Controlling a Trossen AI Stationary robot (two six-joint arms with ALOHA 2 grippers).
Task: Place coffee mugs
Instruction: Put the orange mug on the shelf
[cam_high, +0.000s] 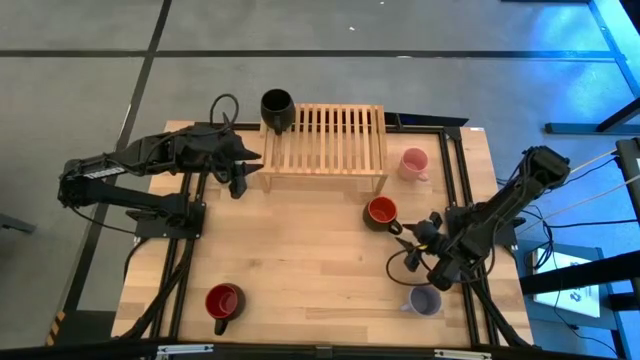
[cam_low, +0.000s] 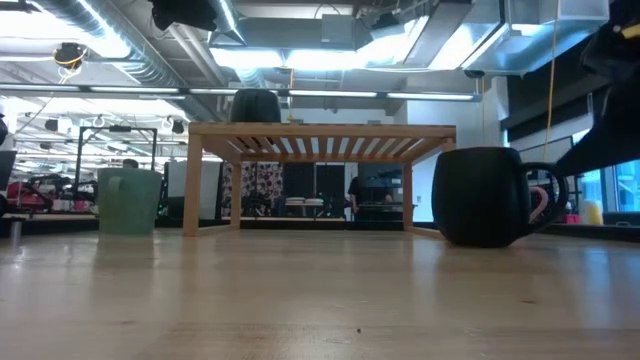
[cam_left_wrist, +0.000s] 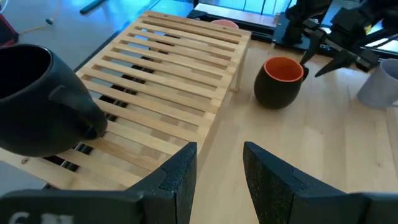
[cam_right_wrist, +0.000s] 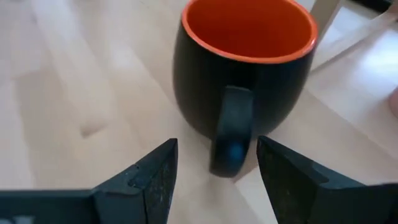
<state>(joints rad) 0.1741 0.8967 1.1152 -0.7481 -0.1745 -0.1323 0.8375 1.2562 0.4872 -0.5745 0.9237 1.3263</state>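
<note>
A black mug with an orange-red inside (cam_high: 381, 212) (cam_right_wrist: 245, 68) stands upright on the table in front of the wooden rack's right near corner. Its handle (cam_right_wrist: 230, 130) points at my right gripper (cam_high: 403, 238) (cam_right_wrist: 214, 177), which is open, with one finger on either side of the handle and touching nothing. My left gripper (cam_high: 240, 183) (cam_left_wrist: 217, 168) hangs open over the table by the rack's left near corner. An all-black mug (cam_high: 277, 108) (cam_left_wrist: 37, 102) stands on the rack's far left corner. Pink (cam_high: 413, 162), lavender-grey (cam_high: 425, 300) and dark red (cam_high: 224, 302) mugs stand on the table. A green mug (cam_low: 130, 200) shows only in the low view.
The rack's slats (cam_left_wrist: 168, 68) are bare apart from the black mug. The lavender-grey mug sits close in front of my right arm near the table's near right corner. Bare wood lies in the table's middle (cam_high: 300, 250). Cables run along both sides of the table.
</note>
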